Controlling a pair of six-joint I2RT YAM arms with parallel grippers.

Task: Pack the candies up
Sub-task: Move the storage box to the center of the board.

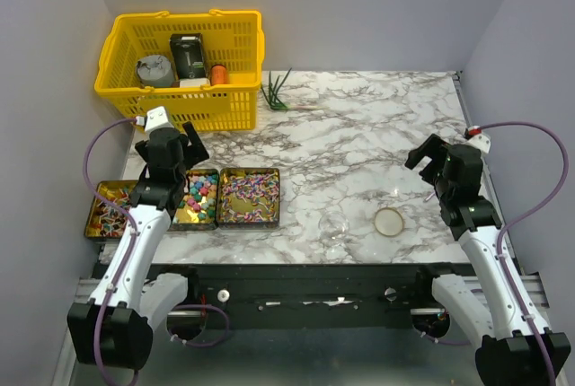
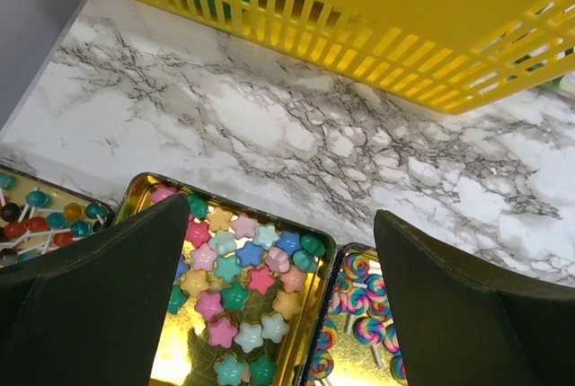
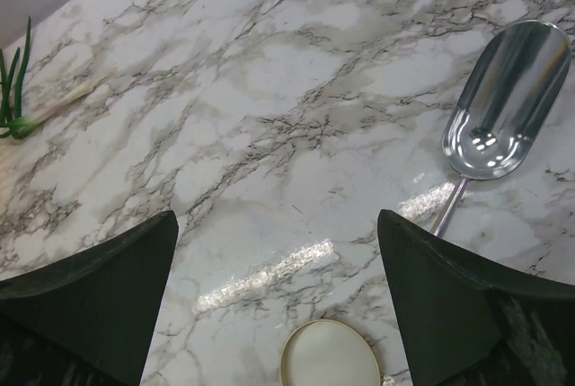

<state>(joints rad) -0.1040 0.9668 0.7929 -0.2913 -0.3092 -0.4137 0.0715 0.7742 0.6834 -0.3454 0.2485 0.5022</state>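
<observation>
Opening step, by judgement: nothing is grasped and no sweet is out of its tin. The candies (image 2: 238,278) lie in three open gold tins set side by side on the worktop (image 2: 269,108), in front of the yellow basket (image 2: 404,18): ball sweets on sticks in the left tin, stars in the middle tin (image 2: 184,350), swirl lollipops in the right.

The left gripper (image 2: 280,215) hovers over the middle tin, pointing mostly forward towards the basket and slightly down, its fingers (image 2: 99,296) spread wide and empty. The next move probably calls for a straight descent and a narrow pinch on one star, clear of its neighbours.

Well to the right of the basket lie what looks like a clear dish (image 1: 332,224), a round gold lid (image 3: 330,355) and a metal scoop (image 3: 508,103). The right gripper (image 3: 277,217) hangs behind and to the right of the lid, fingers parted and holding nothing. The scoop may serve instead.
</observation>
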